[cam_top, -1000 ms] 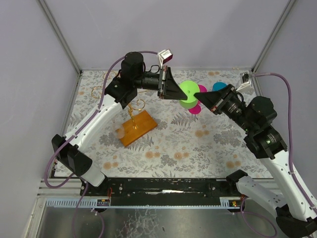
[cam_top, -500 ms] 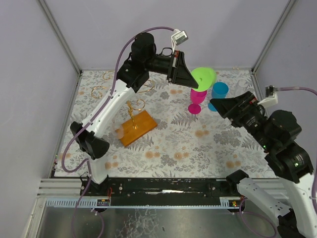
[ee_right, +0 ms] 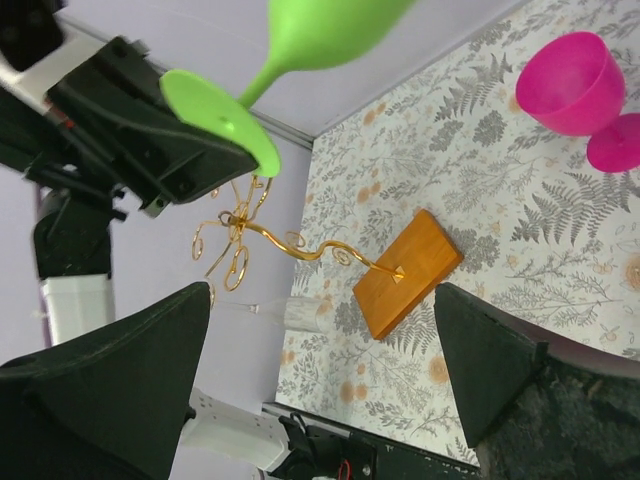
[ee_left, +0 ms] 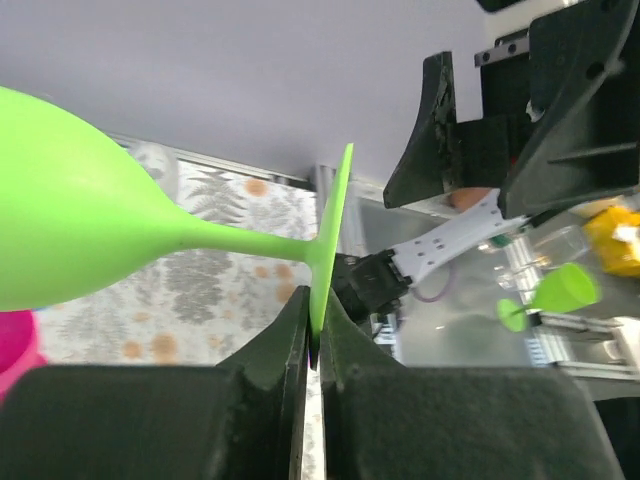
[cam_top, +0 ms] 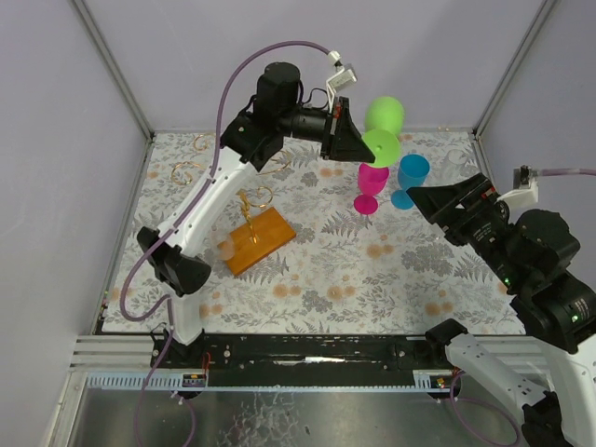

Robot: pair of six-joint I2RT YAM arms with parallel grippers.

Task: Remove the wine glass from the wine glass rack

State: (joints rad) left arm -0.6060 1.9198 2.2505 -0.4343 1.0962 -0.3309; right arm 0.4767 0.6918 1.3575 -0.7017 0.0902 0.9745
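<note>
The left gripper (ee_left: pixel 312 345) is pinching the glass (cam_top: pixel 384 116) by the rim of its foot, holding it sideways, high and well right of the rack (cam_top: pixel 256 233), so the stem is hanging clear of the wire arms. The right gripper (cam_top: pixel 421 196) is gaping wide and empty, farther right of the rack.

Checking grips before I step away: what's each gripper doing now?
Left gripper: closed on the foot of the green glass.
Right gripper: open, holding nothing.

Green wine glass (cam_top: pixel 385 114) aloft, sideways; gold wire rack (cam_top: pixel 261 240) upright on wooden base.
</note>
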